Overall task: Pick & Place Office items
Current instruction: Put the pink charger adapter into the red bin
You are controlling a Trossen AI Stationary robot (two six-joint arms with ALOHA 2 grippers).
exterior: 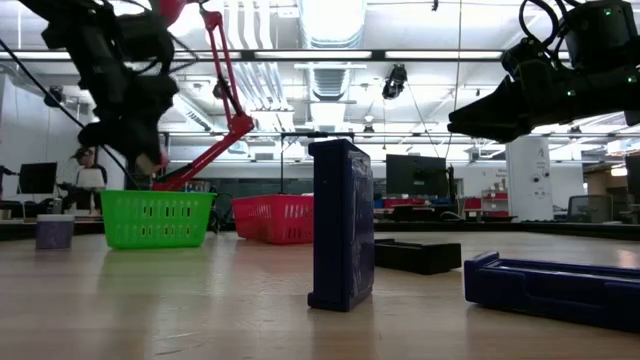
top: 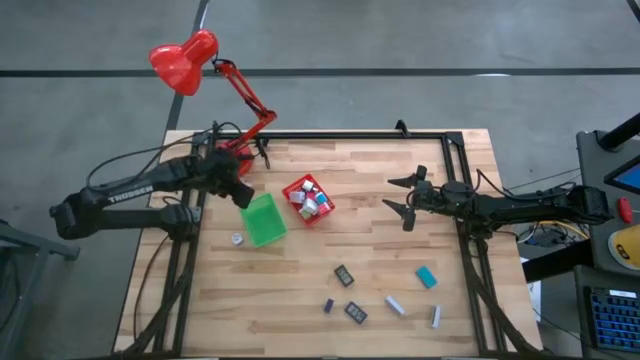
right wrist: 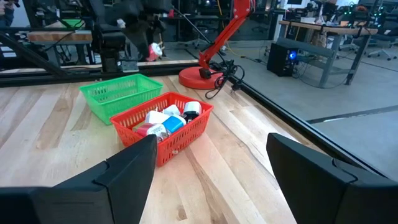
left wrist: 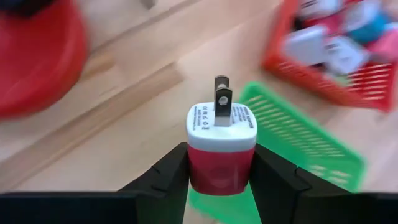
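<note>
My left gripper [top: 243, 191] hangs over the far left corner of the green bin [top: 264, 220], shut on a small red plug adapter with a white face and two metal prongs [left wrist: 221, 140]. In the low view the adapter [exterior: 156, 160] shows above the green bin [exterior: 158, 218]. The red bin [top: 308, 200] beside it holds several white, blue and red items. My right gripper [top: 404, 196] stands open above the table, right of the red bin, with nothing between its fingers [right wrist: 124, 174]. My left gripper pinches the adapter's red body [left wrist: 200, 173] between its two fingers, one on each opposite side. The fingers slant down from the table's left. The white pronged face points away from the gripper, and the adapter is lifted clear above the green bin.
Loose items lie on the near right table: two black pieces [top: 344, 275] [top: 356, 313], a teal block [top: 427, 277], a small blue block [top: 328, 306] and two grey-white sticks [top: 396, 305] [top: 436, 316]. A small pale item [top: 237, 239] sits left of the green bin. The red lamp's base [top: 232, 150] stands at the far left.
</note>
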